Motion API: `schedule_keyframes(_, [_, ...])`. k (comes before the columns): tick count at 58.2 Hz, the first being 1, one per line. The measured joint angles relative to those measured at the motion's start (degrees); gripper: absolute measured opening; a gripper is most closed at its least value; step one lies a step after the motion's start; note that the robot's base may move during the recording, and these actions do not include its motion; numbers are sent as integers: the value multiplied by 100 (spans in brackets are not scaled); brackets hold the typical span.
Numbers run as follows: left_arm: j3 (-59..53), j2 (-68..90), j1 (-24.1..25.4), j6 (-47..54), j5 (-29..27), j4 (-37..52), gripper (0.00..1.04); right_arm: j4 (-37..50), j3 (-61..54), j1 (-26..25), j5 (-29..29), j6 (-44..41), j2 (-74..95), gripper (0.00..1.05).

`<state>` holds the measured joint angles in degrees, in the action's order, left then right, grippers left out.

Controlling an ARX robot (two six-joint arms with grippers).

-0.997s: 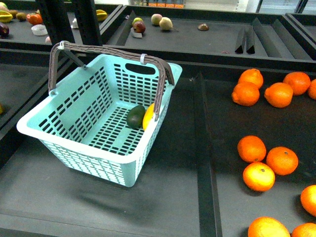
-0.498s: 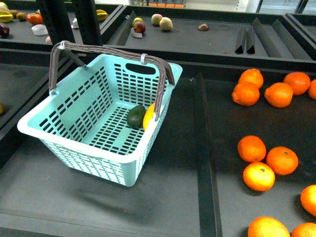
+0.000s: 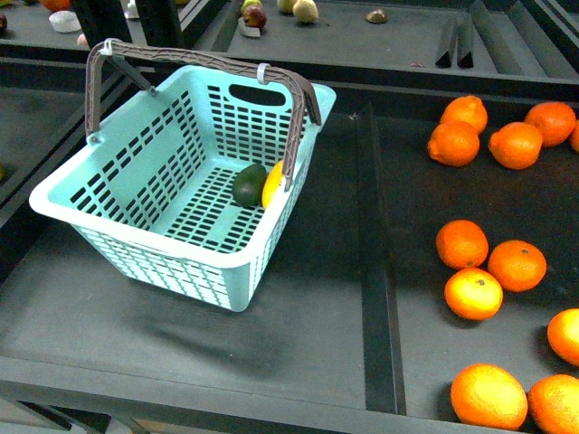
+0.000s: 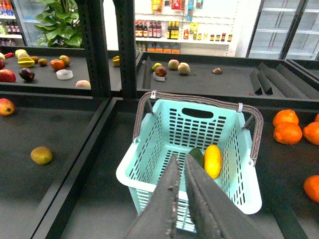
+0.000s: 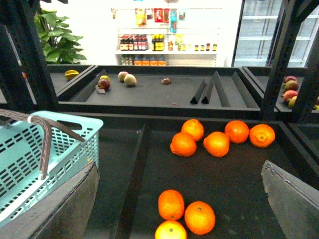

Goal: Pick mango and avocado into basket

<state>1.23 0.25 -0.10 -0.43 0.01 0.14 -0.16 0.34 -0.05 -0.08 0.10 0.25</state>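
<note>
Both fruits are already in the basket — the avocado and the mango lie touching, side by side on the slotted floor near the far right corner, partly behind the right swing handle. Task looks done from here.

The left gripper hangs above the basket's near rim, fingers pressed together, nothing between them. The right gripper is spread wide, holding nothing, over the tray of oranges beside the basket.

Handling guess: the avocado is firm, smooth-skinned and a bit slick, so grip across the widest part, not the pointed end. The mango is likely heavier and softer, bruises under a hard pinch — take it across the short axis at mid-length, light squeeze. Both would roll if nudged.

The basket itself looks like light, thin plastic with flexible walls — best lifted by the handles, which stand up over the opening; the rim would flex and tip.
</note>
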Motion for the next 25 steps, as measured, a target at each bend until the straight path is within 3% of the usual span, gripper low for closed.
schedule_keyframes(22, [0, 0, 0, 0, 0, 0, 94, 0, 0, 0, 0, 0, 0, 97])
schedule_keyframes(25, [0, 0, 0, 7, 0, 0, 99, 0, 0, 0, 0, 0, 0, 97])
